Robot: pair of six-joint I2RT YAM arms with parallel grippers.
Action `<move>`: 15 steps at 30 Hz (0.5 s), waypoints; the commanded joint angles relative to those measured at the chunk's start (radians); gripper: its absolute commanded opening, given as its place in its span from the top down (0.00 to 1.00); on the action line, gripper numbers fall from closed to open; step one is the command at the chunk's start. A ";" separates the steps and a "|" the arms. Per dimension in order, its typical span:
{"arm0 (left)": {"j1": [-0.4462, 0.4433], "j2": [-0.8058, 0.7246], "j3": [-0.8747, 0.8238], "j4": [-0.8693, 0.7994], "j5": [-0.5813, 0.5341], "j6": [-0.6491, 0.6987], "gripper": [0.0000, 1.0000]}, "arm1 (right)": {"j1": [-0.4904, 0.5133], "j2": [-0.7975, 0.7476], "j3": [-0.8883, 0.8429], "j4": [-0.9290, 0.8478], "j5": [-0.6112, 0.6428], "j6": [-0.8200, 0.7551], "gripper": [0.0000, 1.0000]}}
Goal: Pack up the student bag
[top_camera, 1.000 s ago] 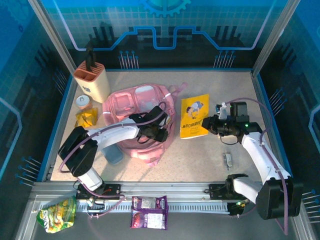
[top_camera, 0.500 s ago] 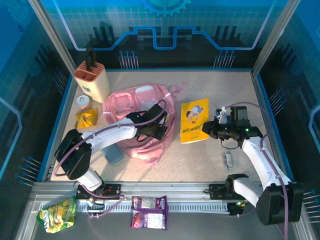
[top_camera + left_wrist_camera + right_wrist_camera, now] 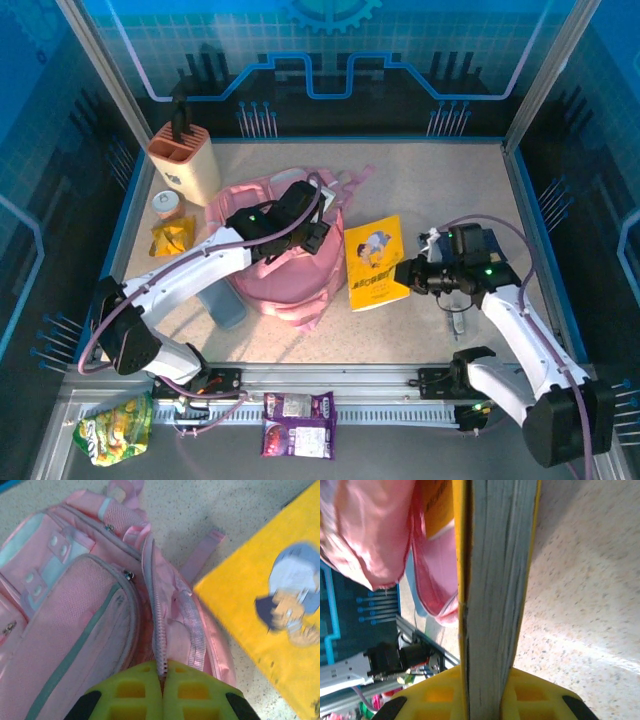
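Now the left gripper (image 3: 162, 672) is pressing its yellow-green fingers together on the zip edge of the student bag (image 3: 75, 620), the line of zip teeth running up out of the closed jaws. A second ago those jaws were standing slightly apart lower on the bag's front; in the top view the left gripper (image 3: 318, 232) is now sitting farther from the arm bases, and the student bag (image 3: 270, 285) is gaping open under it.

The right gripper (image 3: 487, 677) is pinching the yellow book (image 3: 500, 580) by its page edge, one finger on each cover. In the top view the right gripper (image 3: 410, 275) is holding the yellow book (image 3: 375, 262) closer to the bag than a second ago, tilted, with its near corner just beside the pink fabric.

The bag is lying left of centre on the speckled table (image 3: 430, 180). Its front pocket is showing a grey-green stripe, and a pale panel with snaps is sitting at the left of the left wrist view. A mesh-lined handle is curving beside the open zip, and a pink strap is trailing across the table toward the book's cartoon cover (image 3: 260, 595). From the right wrist, the bag's pink cloth (image 3: 375, 525) is hanging just left of the book.
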 commanded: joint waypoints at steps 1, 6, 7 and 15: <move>0.002 -0.034 0.084 0.055 -0.025 0.063 1.00 | 0.105 0.004 -0.038 0.229 -0.045 0.155 1.00; 0.003 -0.046 0.109 0.087 -0.017 0.075 1.00 | 0.236 0.111 -0.091 0.539 0.037 0.323 1.00; 0.003 -0.047 0.117 0.089 -0.009 0.068 1.00 | 0.259 0.144 -0.081 0.565 0.056 0.333 1.00; 0.001 -0.052 0.139 0.102 0.071 0.057 1.00 | 0.359 0.390 0.037 0.701 0.187 0.327 1.00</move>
